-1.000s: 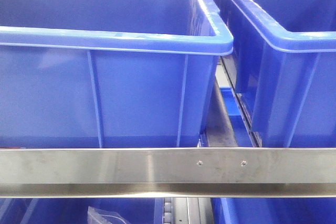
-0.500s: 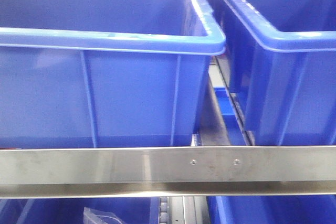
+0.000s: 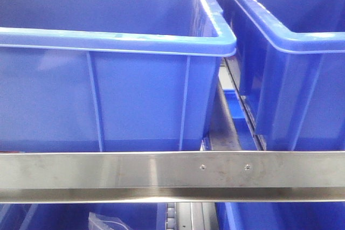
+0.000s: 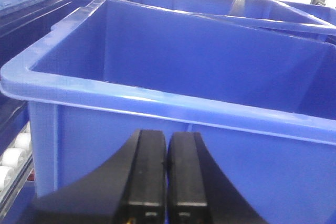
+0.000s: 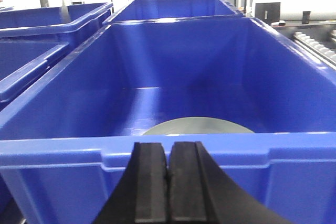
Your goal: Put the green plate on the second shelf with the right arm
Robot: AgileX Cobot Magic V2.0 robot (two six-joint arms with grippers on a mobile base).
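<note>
Green plate [image 5: 197, 125] lies flat on floor of a blue bin [image 5: 173, 153], near its front wall; only a curved sliver shows over the rim in right wrist view. Looks grey-green in shadow.

Right gripper [image 5: 168, 182] outside the bin, just in front of that front wall, jaws pressed together, holding nothing. Left gripper [image 4: 167, 179] likewise pressed together and empty, before another blue bin [image 4: 173, 103] with no contents visible.

Front view: two bins side by side behind a steel shelf rail [image 3: 172, 175]; no arm or plate seen there.

Risks, as judged: closed jaws must open before descent; the tall bin wall may block the reach; a flat plate with low rim offers little to pinch and could slip
</note>
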